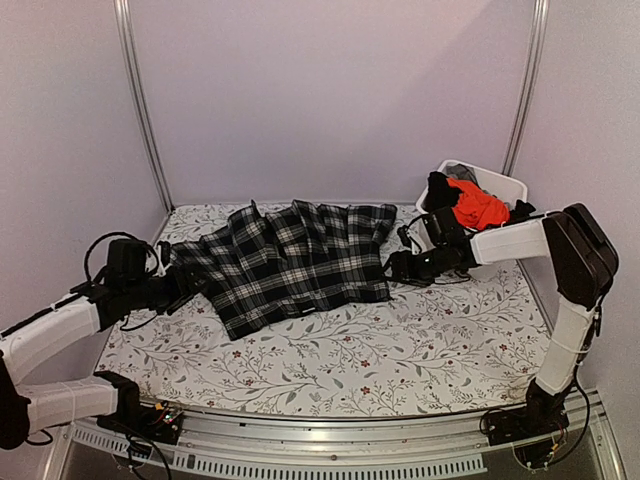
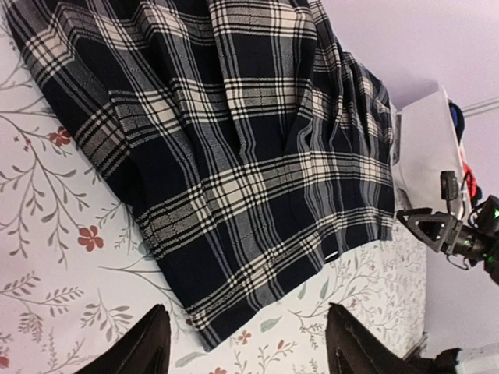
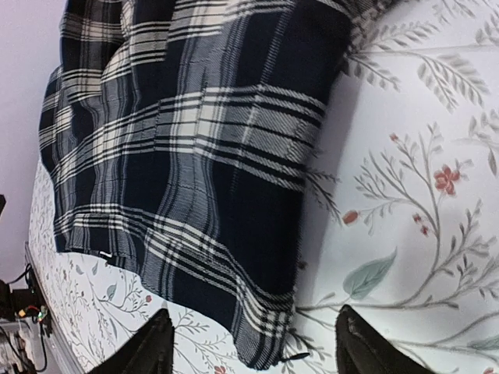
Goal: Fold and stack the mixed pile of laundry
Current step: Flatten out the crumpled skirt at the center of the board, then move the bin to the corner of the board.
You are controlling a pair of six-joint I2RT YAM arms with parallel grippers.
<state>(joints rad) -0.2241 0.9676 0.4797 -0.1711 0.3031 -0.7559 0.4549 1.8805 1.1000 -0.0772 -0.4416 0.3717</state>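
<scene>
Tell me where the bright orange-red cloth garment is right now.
In the top view, the bright orange-red cloth garment lies in the white rectangular plastic bin at the far right corner of the floral-covered table, beside a black garment.

Plaid garment (image 1: 290, 262) spread out, rumpled; orange-red garment (image 1: 476, 208), dark garments (image 1: 440, 190) heaped together.

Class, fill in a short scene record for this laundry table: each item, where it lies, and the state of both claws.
Main garment: black-and-white plaid cloth garment, spread out on the floral-patterned white tablecloth
Container: white rectangular plastic bin, far right corner
In container: bright orange-red garment, dark garments
Left side: left claw open, empty, by the plaid's left edge
Right side: right claw open, empty, by the plaid's right edge
</scene>
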